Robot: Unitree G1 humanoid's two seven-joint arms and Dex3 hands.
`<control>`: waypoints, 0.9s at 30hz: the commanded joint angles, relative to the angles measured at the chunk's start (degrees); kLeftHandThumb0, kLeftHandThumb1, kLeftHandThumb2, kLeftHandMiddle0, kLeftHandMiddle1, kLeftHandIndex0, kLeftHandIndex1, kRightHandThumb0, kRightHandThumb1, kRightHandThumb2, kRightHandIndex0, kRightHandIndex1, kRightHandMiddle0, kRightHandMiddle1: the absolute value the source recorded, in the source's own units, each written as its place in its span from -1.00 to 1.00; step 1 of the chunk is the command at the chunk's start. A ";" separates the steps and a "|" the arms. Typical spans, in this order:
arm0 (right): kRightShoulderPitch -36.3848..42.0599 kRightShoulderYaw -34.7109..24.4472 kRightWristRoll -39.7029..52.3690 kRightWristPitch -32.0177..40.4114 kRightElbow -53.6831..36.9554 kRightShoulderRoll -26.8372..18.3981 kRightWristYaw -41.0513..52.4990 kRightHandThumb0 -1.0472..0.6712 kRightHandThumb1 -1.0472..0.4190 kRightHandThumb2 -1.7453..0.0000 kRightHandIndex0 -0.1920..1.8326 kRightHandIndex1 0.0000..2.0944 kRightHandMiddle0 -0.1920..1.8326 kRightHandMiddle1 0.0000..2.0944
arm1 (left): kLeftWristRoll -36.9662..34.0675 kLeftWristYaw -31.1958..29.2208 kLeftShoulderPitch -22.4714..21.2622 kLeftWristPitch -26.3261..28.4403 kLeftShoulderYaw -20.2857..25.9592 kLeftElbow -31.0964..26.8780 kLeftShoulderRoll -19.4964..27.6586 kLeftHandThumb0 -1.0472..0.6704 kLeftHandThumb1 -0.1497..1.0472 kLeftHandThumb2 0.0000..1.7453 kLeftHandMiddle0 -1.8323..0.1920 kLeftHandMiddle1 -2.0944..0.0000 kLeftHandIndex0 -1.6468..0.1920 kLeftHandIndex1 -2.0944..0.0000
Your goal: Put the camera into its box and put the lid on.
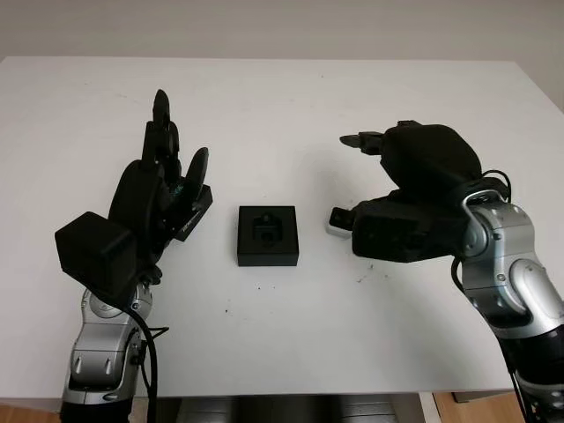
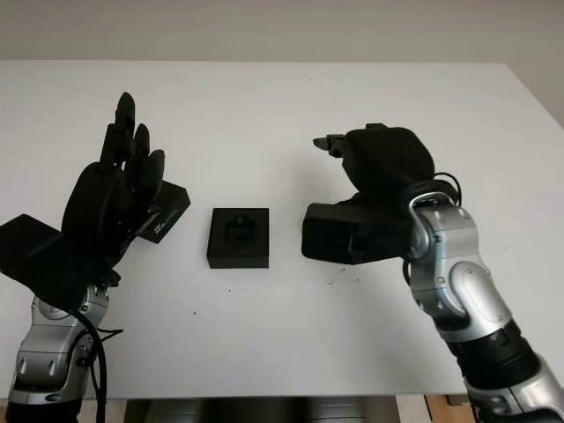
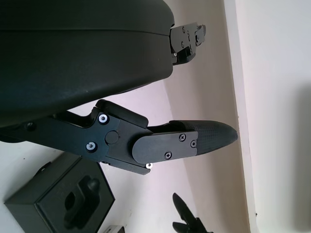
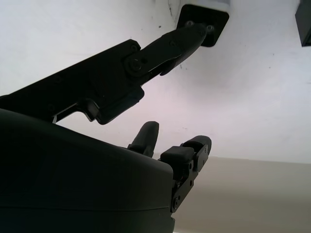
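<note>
The open black box (image 1: 268, 234) with its moulded insert sits at the table's middle and also appears in the left wrist view (image 3: 63, 204). Left of it lies the flat black lid (image 1: 192, 211), partly hidden behind my left hand (image 1: 172, 154), which is raised upright and open, holding nothing. The small white camera (image 1: 336, 222) lies right of the box. My right hand (image 1: 349, 176) hovers over it, open. In the right wrist view its thumb tip reaches the camera (image 4: 204, 12) while the other fingers (image 4: 187, 150) stay well apart from it.
The white table (image 1: 282, 97) stretches bare behind the hands, and its front edge (image 1: 291, 392) runs close below the arms. A wall rises beyond the far edge.
</note>
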 commanded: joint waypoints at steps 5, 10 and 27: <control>1.80 2.39 -5.79 0.22 -1.07 1.28 1.42 -0.58 -0.76 0.94 -0.94 0.63 -0.45 -0.58 | -0.35 -0.55 -0.69 0.18 0.22 0.21 0.36 -0.55 1.00 -0.43 1.00 1.00 1.00 0.99; 3.63 2.94 -7.89 1.00 -2.37 4.14 2.17 -0.65 -0.79 0.94 -1.00 0.91 -0.71 -0.03 | 0.04 -0.66 -0.93 0.81 0.06 0.41 0.83 -0.55 1.00 -0.43 1.00 1.00 1.00 0.99; 6.16 4.19 -16.49 3.69 -1.42 10.51 -1.16 -0.72 -0.83 0.94 -0.96 0.73 -0.91 0.40 | 0.46 -1.12 -1.77 0.06 -0.06 1.52 1.13 -0.51 1.00 -0.44 1.00 1.00 1.00 1.00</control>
